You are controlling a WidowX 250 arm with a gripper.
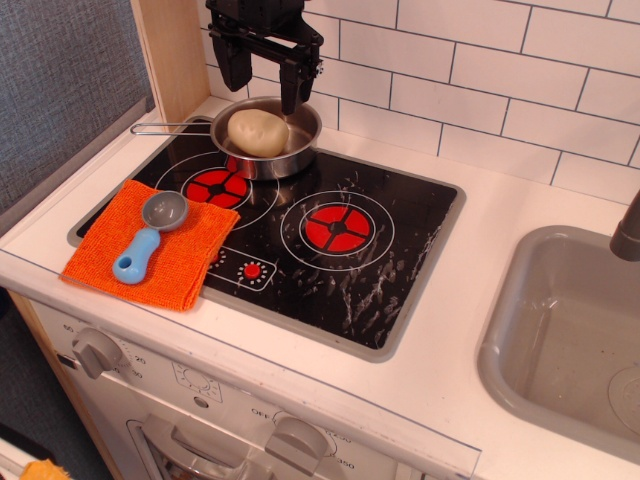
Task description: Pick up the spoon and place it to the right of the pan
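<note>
The spoon [147,236], with a round grey bowl and a thick light-blue handle, lies on an orange cloth [150,243] at the front left of the stove. The shiny steel pan [268,138] sits on the back left burner, its thin handle pointing left, with a pale potato-like object [257,131] inside. My black gripper [261,88] hangs above the pan at the back, well away from the spoon. Its fingers stand apart and hold nothing.
A black stovetop [350,270] has two red burners and red controls. To the right is a grey sink basin [570,340] with a dark faucet [628,230]. A white tiled wall is behind, a wooden post at the back left. Oven knobs line the front.
</note>
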